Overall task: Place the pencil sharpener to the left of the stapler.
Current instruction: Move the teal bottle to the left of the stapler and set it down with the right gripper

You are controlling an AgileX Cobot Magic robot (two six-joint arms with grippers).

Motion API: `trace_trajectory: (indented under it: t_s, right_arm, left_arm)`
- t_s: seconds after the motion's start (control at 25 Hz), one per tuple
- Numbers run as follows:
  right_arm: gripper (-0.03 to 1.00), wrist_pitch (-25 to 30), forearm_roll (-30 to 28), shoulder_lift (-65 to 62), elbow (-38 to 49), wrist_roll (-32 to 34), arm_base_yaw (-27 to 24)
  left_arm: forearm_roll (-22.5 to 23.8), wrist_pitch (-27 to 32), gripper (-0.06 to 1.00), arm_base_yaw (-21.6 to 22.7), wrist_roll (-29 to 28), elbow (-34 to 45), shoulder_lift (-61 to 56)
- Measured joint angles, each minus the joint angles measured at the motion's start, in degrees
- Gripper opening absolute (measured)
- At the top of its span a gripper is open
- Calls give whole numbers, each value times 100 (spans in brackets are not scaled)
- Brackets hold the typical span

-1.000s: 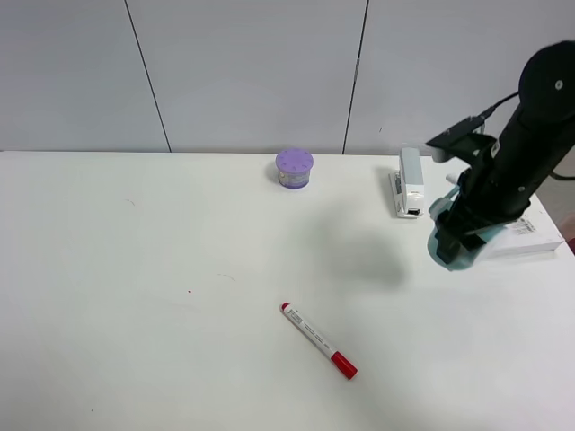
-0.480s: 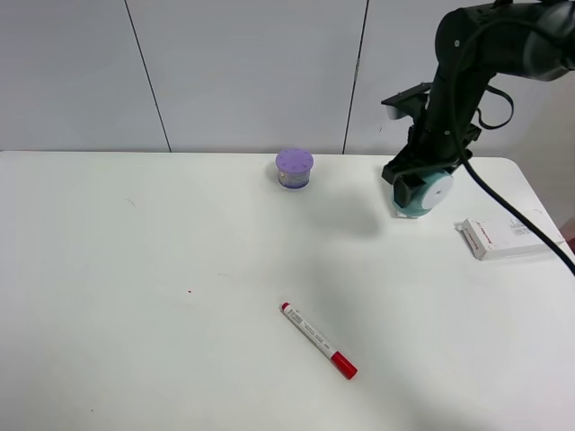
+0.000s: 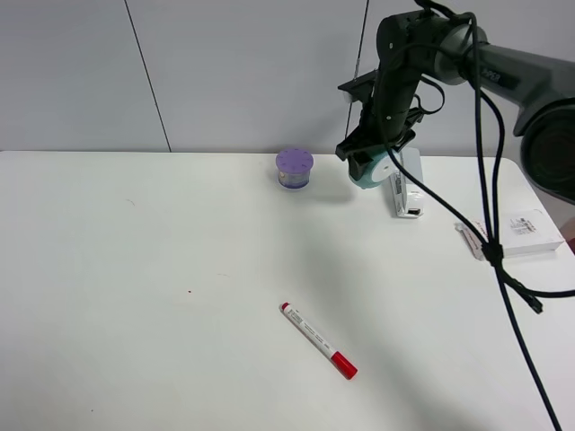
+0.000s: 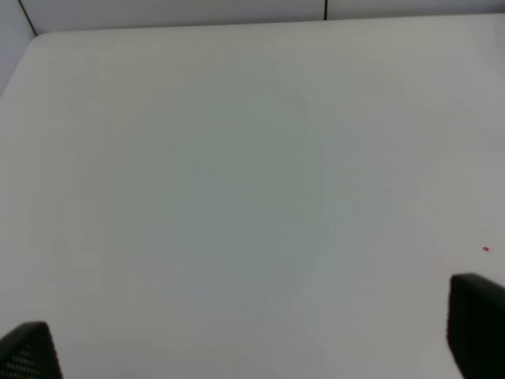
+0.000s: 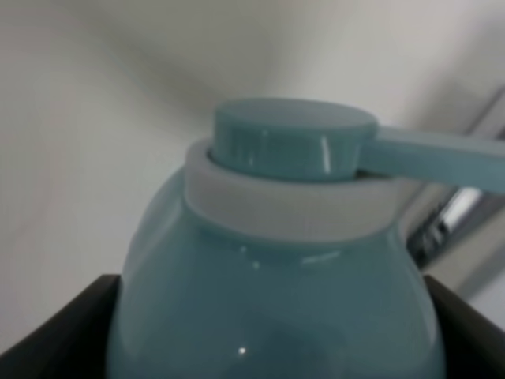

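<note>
Pencil sharpener [image 3: 372, 173] in right claw [image 3: 365, 162], between purple container [image 3: 294, 168], stapler [image 3: 410, 183].

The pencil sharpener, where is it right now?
In the exterior high view, the pencil sharpener is in the right gripper near the back edge of the table, between the purple container and the stapler, closer to the stapler.

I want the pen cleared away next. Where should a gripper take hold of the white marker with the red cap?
Probably mid-barrel, from straight above. The white marker with the red cap lies flat and diagonal on the white table, so jaws closing across its narrow barrel should hold.
</note>
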Motion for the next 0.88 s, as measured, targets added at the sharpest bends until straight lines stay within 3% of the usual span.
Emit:
trace_trajectory:
  t_s: [0.88]
  right_arm:
    - [67,14,-5,668,-251,106,-7]
  left_arm:
    - [0,0,99,0,0,0,0]
